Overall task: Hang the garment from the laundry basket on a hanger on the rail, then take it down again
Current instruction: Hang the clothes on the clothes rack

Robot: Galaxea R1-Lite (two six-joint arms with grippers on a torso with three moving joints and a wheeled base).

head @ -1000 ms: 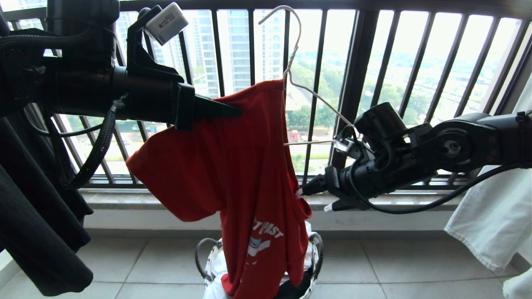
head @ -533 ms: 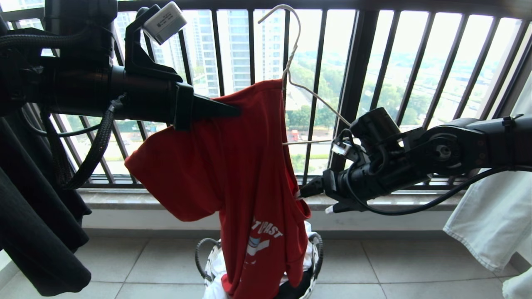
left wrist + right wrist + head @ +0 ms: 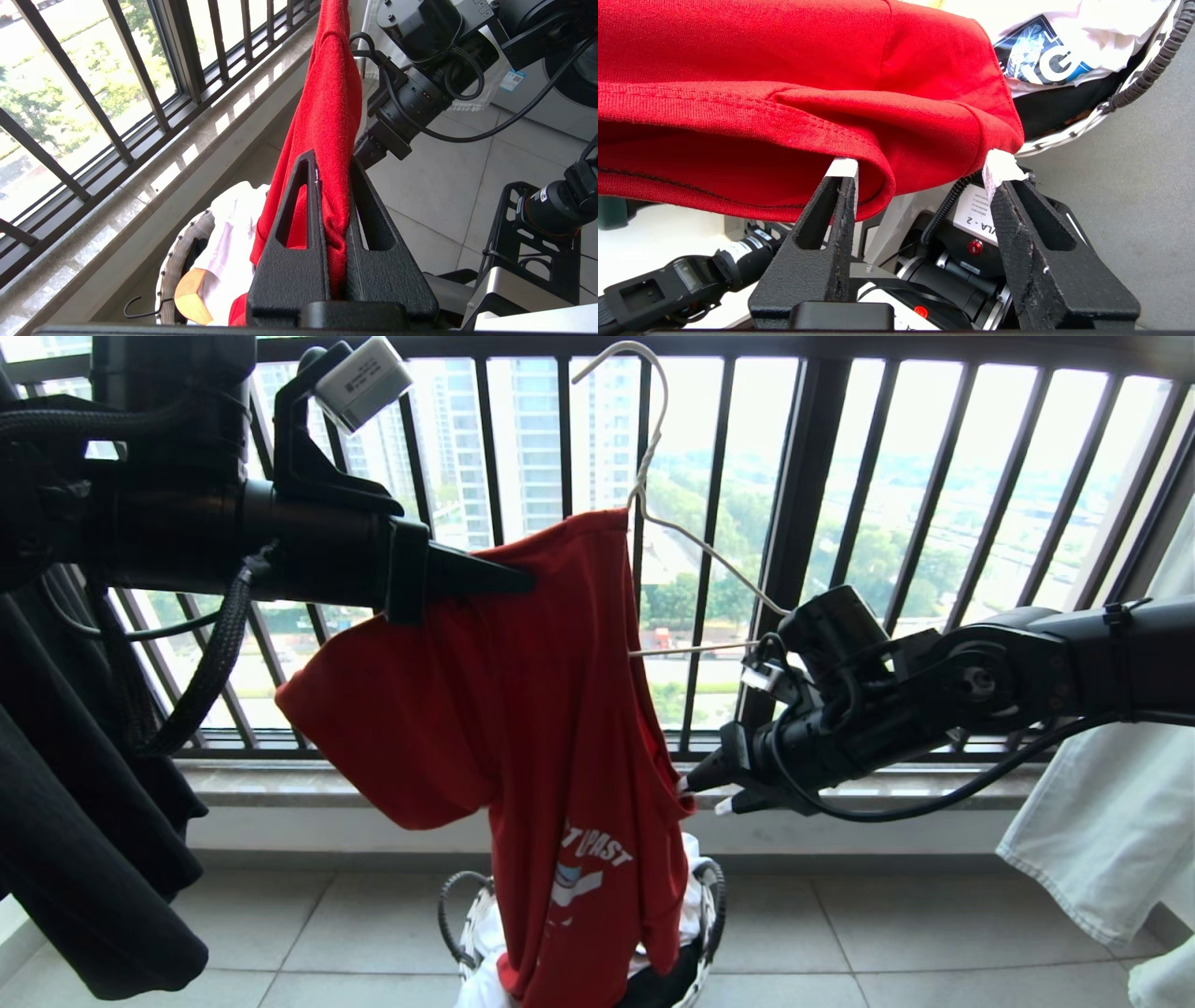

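The red garment (image 3: pixel 523 709) hangs bunched from the white wire hanger (image 3: pixel 695 546), whose right arm is bare. Its hook (image 3: pixel 621 355) stands free near the top; the rail is out of view. My left gripper (image 3: pixel 527 583) is shut on the garment's upper edge, and the left wrist view shows red cloth (image 3: pixel 327 107) pinched between the left gripper's (image 3: pixel 332 161) black fingers. My right gripper (image 3: pixel 700 793) is at the garment's lower right edge. Its jaws are apart, and the folded hem (image 3: pixel 859 140) lies across the right gripper (image 3: pixel 920 167). The laundry basket (image 3: pixel 471 933) stands below.
The black barred window railing (image 3: pixel 803 523) and a stone ledge (image 3: pixel 280 784) are right behind. A black garment (image 3: pixel 84 821) hangs at the left, a pale one (image 3: pixel 1102 821) at the right. A wooden hanger (image 3: pixel 194 296) and white clothes (image 3: pixel 1055 28) lie in the basket.
The right gripper's jaws have drawn closer together around the garment's hem. The left gripper, garment and hanger have shifted slightly up and to the left.
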